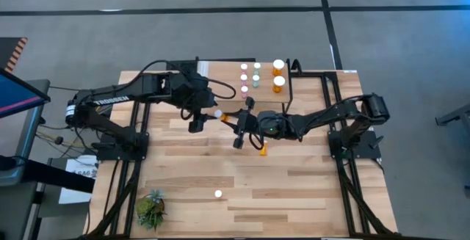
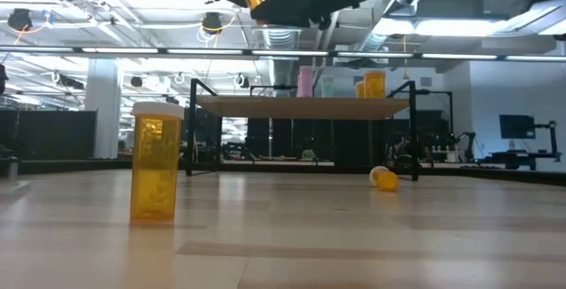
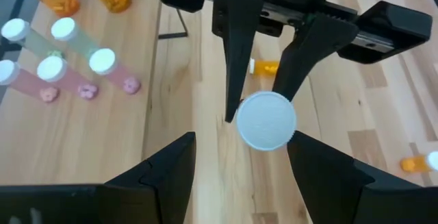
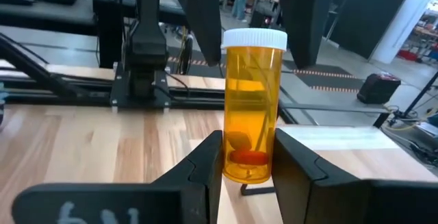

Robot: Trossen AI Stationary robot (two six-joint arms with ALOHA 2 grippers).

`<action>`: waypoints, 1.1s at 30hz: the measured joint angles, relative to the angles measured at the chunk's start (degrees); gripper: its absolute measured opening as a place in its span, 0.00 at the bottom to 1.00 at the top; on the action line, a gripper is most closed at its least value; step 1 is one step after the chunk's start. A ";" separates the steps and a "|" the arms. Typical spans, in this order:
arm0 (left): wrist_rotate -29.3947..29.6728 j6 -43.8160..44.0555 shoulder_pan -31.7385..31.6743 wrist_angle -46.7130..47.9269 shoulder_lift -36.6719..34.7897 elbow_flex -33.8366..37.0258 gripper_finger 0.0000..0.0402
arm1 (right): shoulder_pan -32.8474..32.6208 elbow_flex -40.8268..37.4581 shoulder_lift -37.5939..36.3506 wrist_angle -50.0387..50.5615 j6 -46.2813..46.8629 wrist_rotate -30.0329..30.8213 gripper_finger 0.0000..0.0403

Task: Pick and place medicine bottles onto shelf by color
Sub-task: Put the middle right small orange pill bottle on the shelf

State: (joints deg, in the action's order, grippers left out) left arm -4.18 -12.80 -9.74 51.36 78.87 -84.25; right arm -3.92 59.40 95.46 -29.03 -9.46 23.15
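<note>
One orange bottle (image 4: 252, 107) clamped by right hand (image 4: 248, 157), left hand (image 3: 236, 162) open, empty.

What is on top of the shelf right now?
The shelf carries pink bottles, teal bottles and two larger orange bottles, all upright. The left arm hides its near-left part.

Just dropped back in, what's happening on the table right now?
The right gripper holds an orange bottle upright beside the shelf, and the open left gripper straddles its cap, seemingly a handover. Pink bottles, teal bottles and large orange bottles stand on the shelf. On the table wait a lying bottle and an upright bottle.
</note>
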 joint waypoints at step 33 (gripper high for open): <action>-5.62 -0.98 0.04 -1.93 0.02 0.02 0.41 | -0.02 -0.07 0.04 0.36 0.42 -0.12 0.29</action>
State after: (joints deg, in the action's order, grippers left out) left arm -9.80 -13.78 -9.69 49.43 78.89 -84.23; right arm -3.95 59.33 95.50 -28.67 -9.04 23.03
